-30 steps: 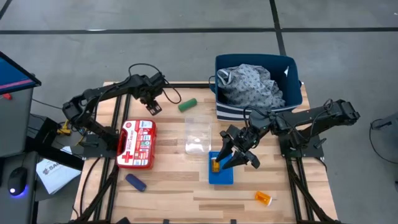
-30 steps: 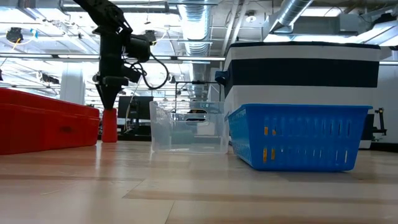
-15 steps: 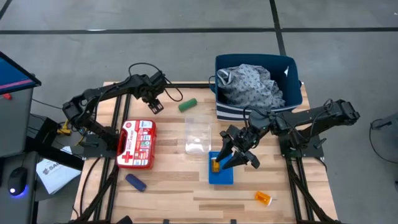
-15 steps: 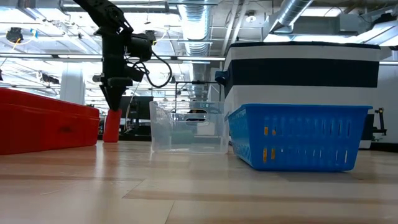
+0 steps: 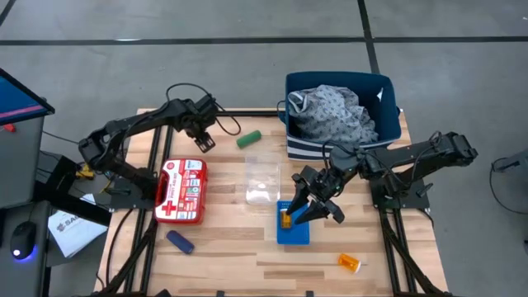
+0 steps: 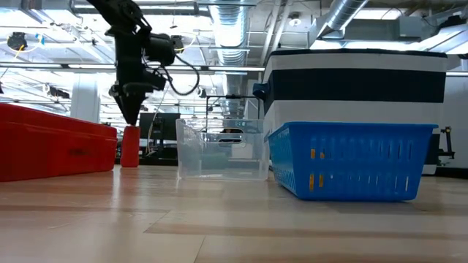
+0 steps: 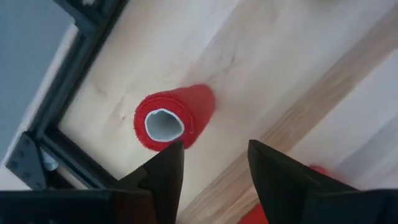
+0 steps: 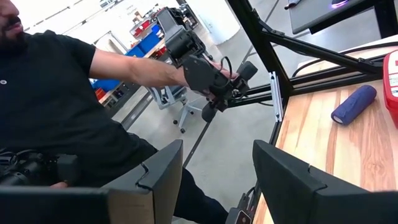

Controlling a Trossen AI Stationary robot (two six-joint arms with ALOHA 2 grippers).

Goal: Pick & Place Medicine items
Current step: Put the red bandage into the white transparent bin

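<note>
L gripper (image 7: 208,165) hangs above the small red cylindrical tube (image 7: 169,119), which stands upright on the wooden table (image 5: 223,247) at its far left, beyond the red-and-white first-aid case (image 5: 181,190). Fingers apart w/ a gap, holding nothing. R gripper (image 5: 304,206) sits over the blue slotted basket (image 6: 349,161) at centre-right, fingers spread, empty. Translucent orange pill bottle (image 5: 285,219) lies in that basket; another (image 5: 350,263) lies near right.

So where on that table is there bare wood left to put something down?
The near edge is mostly bare between the dark-blue tube and the orange pill bottle. It is crowded mid-table: first-aid case, clear container, blue basket under the right gripper.
</note>
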